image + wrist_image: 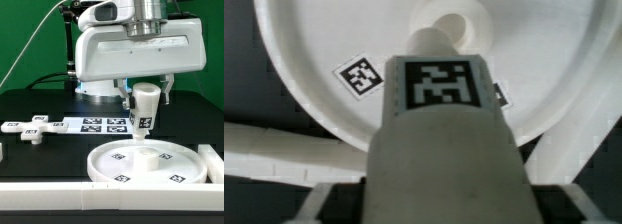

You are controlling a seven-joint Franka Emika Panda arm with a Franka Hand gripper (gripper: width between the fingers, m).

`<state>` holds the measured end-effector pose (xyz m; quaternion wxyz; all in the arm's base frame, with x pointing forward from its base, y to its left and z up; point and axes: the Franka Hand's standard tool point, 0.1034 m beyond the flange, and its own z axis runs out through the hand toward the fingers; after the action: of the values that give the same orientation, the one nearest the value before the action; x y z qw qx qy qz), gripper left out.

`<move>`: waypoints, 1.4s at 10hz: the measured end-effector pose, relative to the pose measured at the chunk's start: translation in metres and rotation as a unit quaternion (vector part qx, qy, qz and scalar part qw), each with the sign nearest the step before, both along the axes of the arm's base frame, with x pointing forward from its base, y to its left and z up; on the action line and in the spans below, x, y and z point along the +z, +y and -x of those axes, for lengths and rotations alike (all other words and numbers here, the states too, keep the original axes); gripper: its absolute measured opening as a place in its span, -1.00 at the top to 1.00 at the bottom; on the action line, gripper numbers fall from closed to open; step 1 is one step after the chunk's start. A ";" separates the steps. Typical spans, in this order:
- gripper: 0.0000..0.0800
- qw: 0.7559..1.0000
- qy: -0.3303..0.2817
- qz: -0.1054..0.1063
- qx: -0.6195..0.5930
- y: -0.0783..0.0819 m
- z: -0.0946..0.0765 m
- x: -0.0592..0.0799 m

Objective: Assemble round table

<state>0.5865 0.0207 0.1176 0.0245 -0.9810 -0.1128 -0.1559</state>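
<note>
My gripper is shut on the top of the short thick cylinder leg, which carries a square tag on its side. The leg hangs nearly upright just over the middle of the large rimmed round disc, which lies flat on the black table. In the wrist view the leg fills the middle between the dark pads, and its far end points at the disc near the central boss. The cross-shaped piece lies on the table at the exterior view's left.
The marker board lies flat behind the disc, under the arm. A long white bar runs along the front edge and turns up past the disc at the exterior view's right. The arm's white base stands behind.
</note>
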 end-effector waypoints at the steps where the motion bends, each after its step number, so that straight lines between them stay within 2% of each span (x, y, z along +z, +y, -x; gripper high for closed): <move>1: -0.02 1.000 -0.010 0.003 -0.003 -0.001 0.003 -0.003; 4: -0.02 1.000 -0.004 0.000 0.000 0.009 0.005 -0.008; 8: -0.02 1.000 -0.016 0.004 0.001 0.007 0.004 -0.009; 9: -0.02 0.999 -0.047 0.009 -0.006 0.003 0.004 -0.008; 10: -0.02 0.999 -0.044 0.007 -0.005 0.008 0.010 -0.012; 12: -0.02 0.999 -0.038 -0.001 -0.008 0.020 0.012 -0.013; 14: -0.03 0.999 -0.038 -0.001 -0.007 0.020 0.013 -0.014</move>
<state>0.5735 0.0411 0.1039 0.0202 -0.9751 -0.1068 -0.1932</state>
